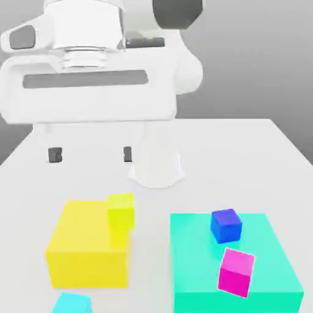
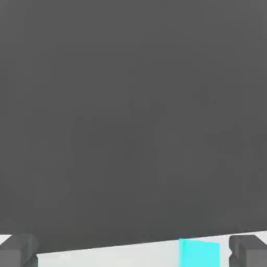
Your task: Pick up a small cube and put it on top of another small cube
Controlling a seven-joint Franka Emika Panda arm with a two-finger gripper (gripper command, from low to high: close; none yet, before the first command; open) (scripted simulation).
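Observation:
My gripper hangs well above the white table with its two dark fingertips wide apart and nothing between them. A small yellow cube rests on the big yellow block. On the big teal block sit a small blue cube and a tilted magenta cube. A small cyan cube lies on the table at the near edge of the exterior view. In the hand view the gripper is open, and a cyan cube face shows by one fingertip.
The arm's white base stands on the table behind the blocks. The big yellow and teal blocks take up the near part of the table, with a gap between them.

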